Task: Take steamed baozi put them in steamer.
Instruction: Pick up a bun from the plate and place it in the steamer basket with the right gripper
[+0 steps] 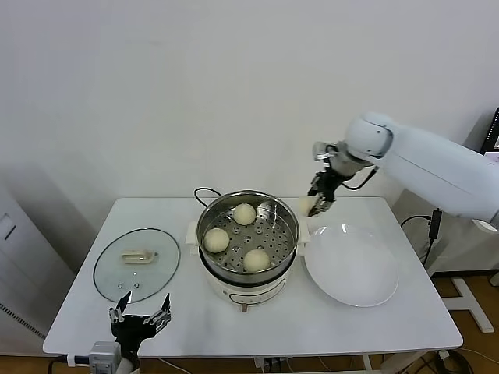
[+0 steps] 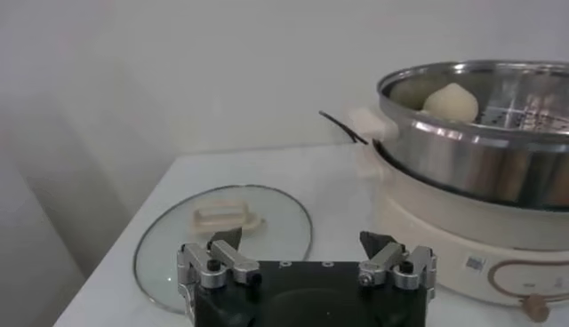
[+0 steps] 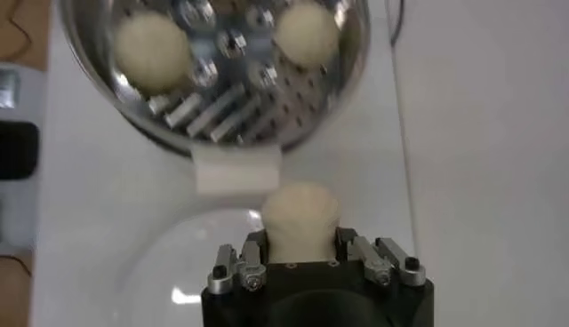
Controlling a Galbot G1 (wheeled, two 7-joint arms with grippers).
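Note:
The steamer (image 1: 287,226), a shiny perforated steel basket on a white pot base, stands mid-table with three cream baozi inside: one at the back (image 1: 245,213), one at the left (image 1: 217,239), one at the front (image 1: 256,259). My right gripper (image 1: 316,206) is shut on a fourth baozi (image 3: 300,215) and holds it in the air just past the steamer's right rim, near its white handle (image 3: 237,171). My left gripper (image 1: 140,319) is open and empty, low at the table's front left. The steamer also shows in the left wrist view (image 2: 480,155).
A flat white plate (image 1: 351,265) lies right of the steamer, bare. The glass lid (image 1: 136,262) with a pale handle lies left of it, just beyond my left gripper. A black cable (image 1: 204,192) runs behind the pot.

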